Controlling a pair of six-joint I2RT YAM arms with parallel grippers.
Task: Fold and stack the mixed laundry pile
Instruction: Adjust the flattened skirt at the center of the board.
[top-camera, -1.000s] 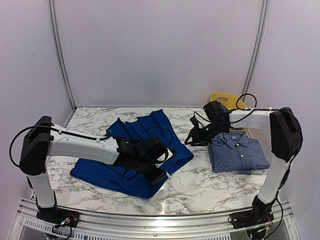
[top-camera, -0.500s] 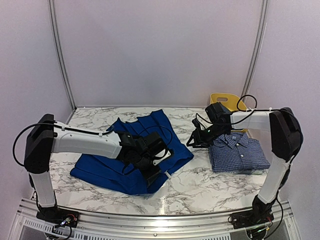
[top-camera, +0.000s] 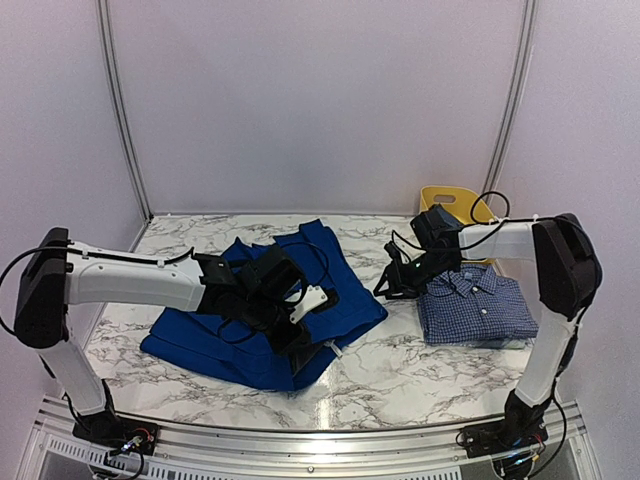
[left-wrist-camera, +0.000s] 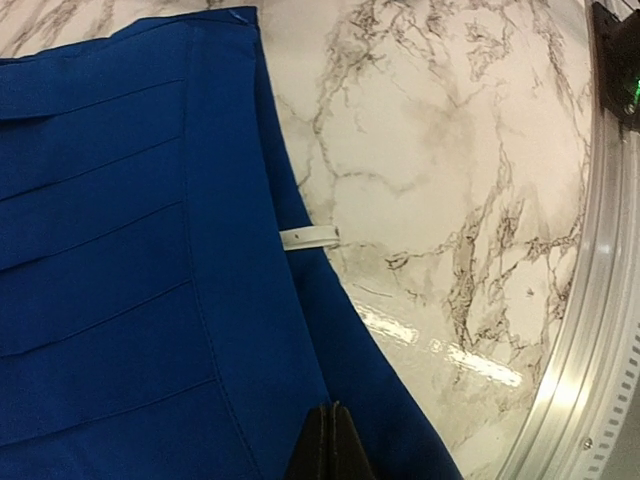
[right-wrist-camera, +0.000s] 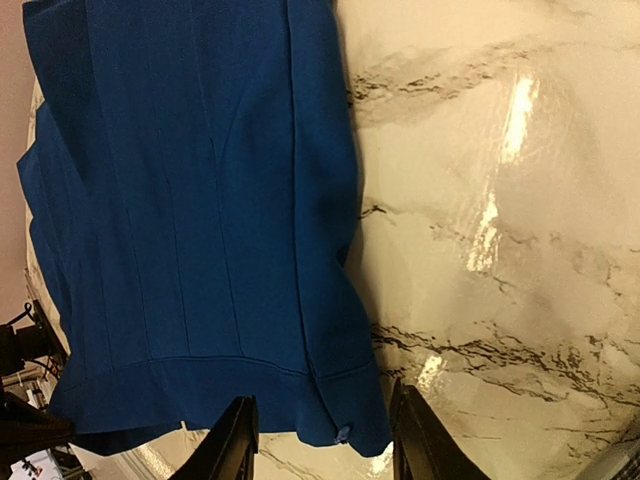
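The left arm (top-camera: 130, 283) hides part of the royal-blue garment (top-camera: 300, 245).

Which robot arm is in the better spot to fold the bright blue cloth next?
Left. The left gripper is shut on an edge of the bright royal-blue cloth garment, so it could probably lift and fold it. The right gripper hangs open by another corner, gripping nothing.

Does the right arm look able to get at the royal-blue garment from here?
Probably yes: the right hand is open, and a corner of the royal-blue garment shows between its fingers, nothing in the way.
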